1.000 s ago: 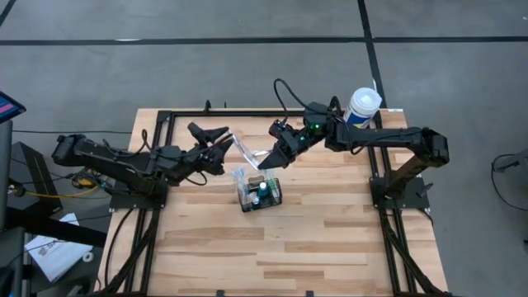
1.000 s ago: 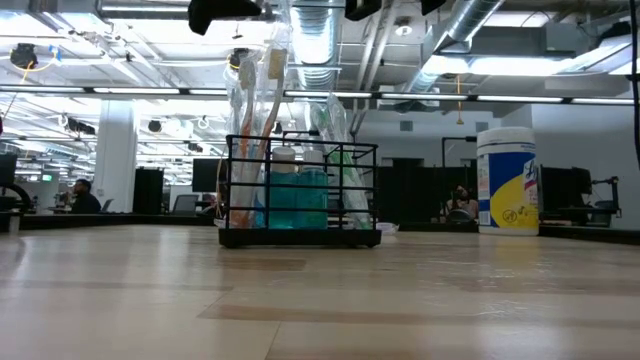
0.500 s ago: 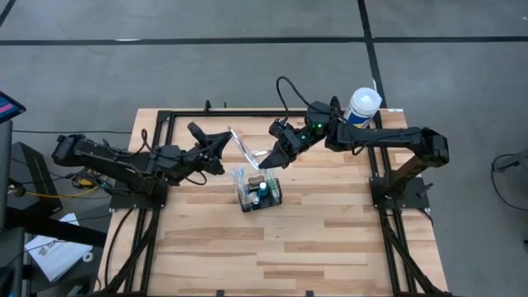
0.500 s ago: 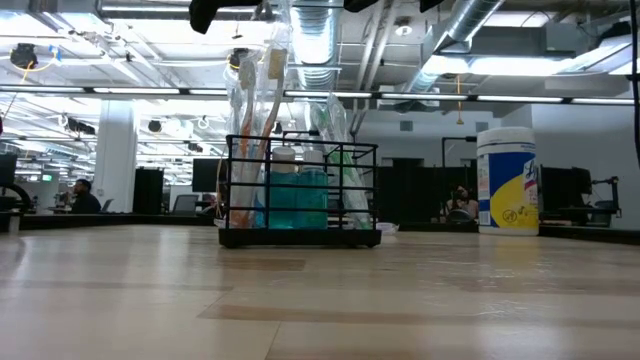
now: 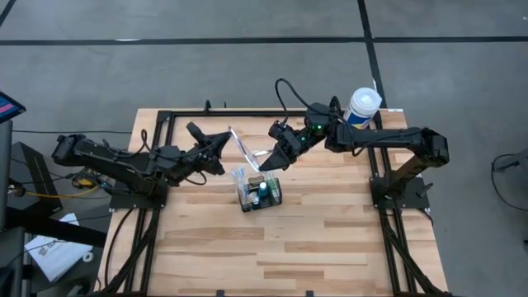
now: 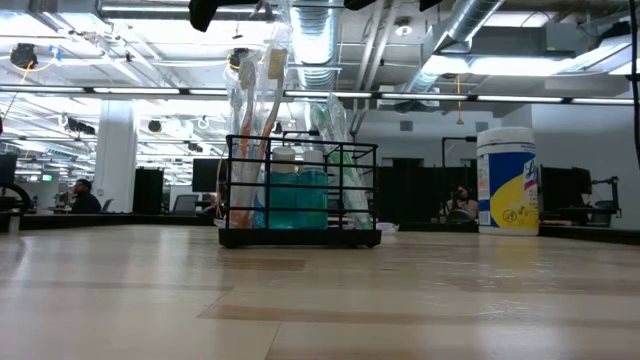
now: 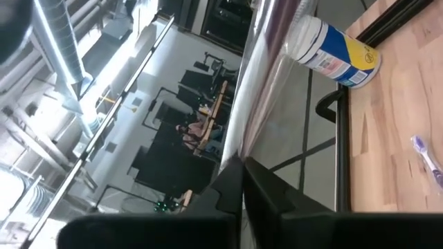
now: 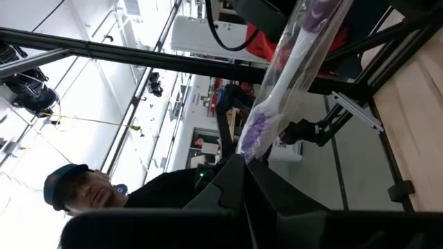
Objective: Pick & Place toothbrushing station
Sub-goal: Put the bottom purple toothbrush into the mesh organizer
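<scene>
Since a second ago the left end effector (image 5: 224,139) has gone from wide open to closed on one end of the wrapped toothbrush (image 5: 244,151). At the other end the right end effector (image 5: 267,161) is clamped on the same wrapper, so the toothbrush hangs between both arms above the table (image 5: 330,239). Just below it, near the table's middle, the wire-mesh toothbrushing station (image 5: 260,195) stands upright, holding packaged brushes and a teal bottle (image 6: 300,197). A wipes tub (image 5: 362,105) stands at the far right corner.
</scene>
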You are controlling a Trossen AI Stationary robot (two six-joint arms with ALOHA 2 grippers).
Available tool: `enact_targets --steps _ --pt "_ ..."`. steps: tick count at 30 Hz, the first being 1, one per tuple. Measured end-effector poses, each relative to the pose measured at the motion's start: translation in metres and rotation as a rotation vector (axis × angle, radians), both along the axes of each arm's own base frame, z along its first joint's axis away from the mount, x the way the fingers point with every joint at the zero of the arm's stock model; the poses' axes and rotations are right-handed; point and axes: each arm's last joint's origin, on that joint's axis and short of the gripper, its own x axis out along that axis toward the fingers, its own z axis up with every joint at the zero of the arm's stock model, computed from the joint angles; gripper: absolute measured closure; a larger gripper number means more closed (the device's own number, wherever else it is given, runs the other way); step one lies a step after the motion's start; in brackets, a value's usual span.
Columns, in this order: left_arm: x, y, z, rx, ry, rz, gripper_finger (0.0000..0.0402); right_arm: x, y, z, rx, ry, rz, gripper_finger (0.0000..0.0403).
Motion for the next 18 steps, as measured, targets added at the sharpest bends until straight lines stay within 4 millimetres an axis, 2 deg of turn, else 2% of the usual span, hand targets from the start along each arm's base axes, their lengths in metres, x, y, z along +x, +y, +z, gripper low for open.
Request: enact_targets --steps 5,9,13,18 --pt "0.0 0.0 0.0 -0.011 -0.01 0.008 0.0401 0.0 0.0 0.002 0.015 -0.008 -0.009 0.0403" --pt "-0.001 0.001 0.0 -0.048 -0.047 0.026 0.0401 -0.001 -0.006 0.009 0.01 -0.082 -0.05 0.039" --pt "-0.001 0.001 0.0 -0.096 -0.093 0.029 0.0401 -0.004 -0.012 0.017 0.006 -0.168 -0.062 0.0338" --pt "-0.001 0.001 0.0 -0.184 -0.179 0.025 0.0401 -0.01 -0.012 0.042 -0.026 -0.342 -0.045 0.0251"
